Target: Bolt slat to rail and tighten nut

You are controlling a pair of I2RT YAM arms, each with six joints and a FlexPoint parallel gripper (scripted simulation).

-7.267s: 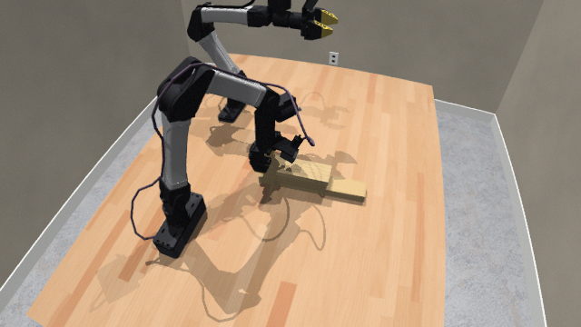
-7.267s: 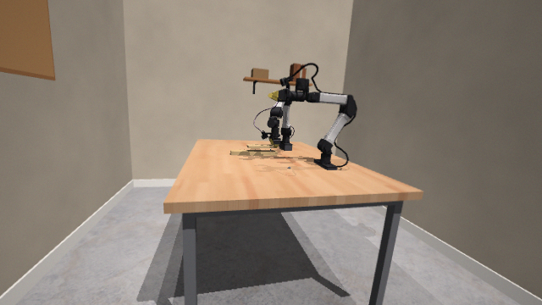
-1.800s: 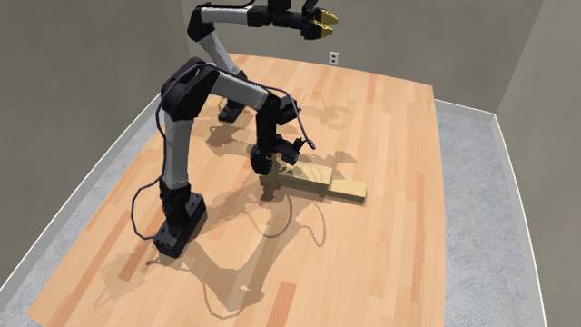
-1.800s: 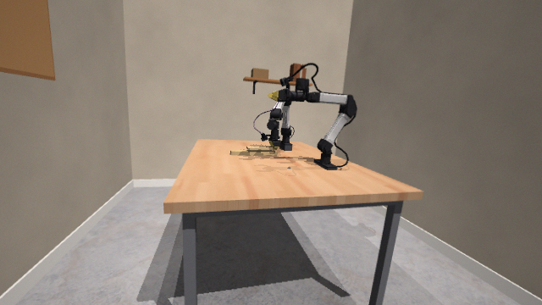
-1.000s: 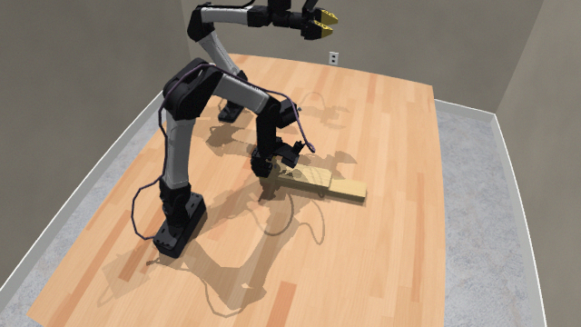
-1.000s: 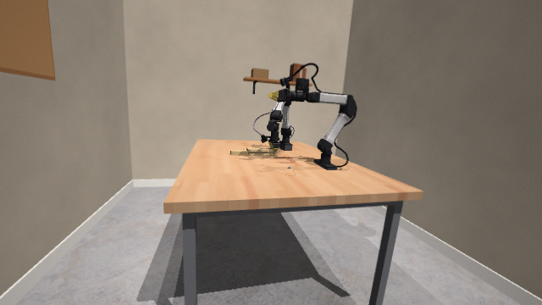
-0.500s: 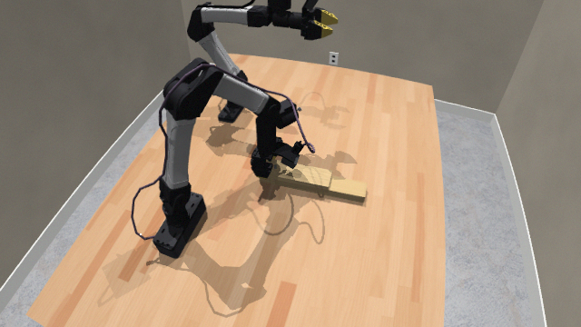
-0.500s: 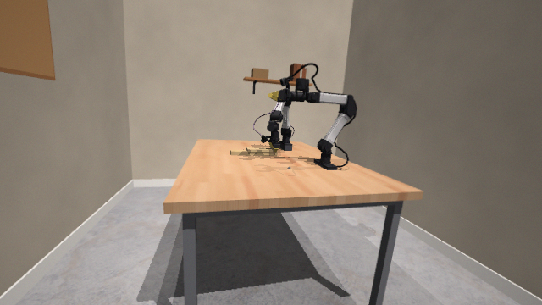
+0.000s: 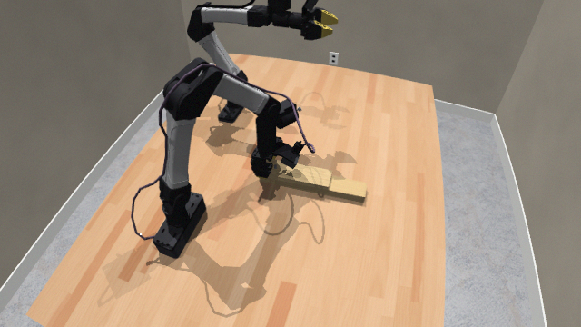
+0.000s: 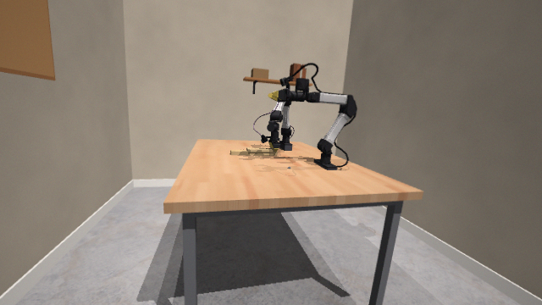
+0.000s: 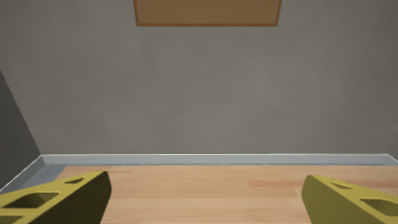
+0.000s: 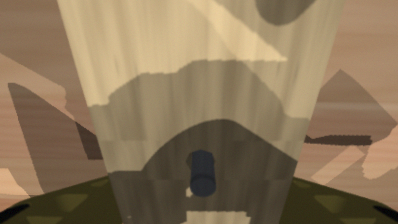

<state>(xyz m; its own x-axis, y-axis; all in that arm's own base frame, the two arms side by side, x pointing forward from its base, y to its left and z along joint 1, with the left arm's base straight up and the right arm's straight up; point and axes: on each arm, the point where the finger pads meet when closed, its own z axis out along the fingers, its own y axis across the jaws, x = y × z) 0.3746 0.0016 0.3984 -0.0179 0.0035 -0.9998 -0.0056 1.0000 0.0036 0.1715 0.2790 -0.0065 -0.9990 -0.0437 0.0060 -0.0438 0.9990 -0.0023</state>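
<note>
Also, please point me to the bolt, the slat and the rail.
Bolt (image 12: 202, 175): right wrist view, protruding shaft.
Slat (image 9: 313, 173) (image 10: 260, 150) (image 12: 200, 95): top, exterior and right wrist views, broad board.
Rail (image 9: 349, 187) (image 10: 238, 152): top and exterior views, uncovered end.
</note>
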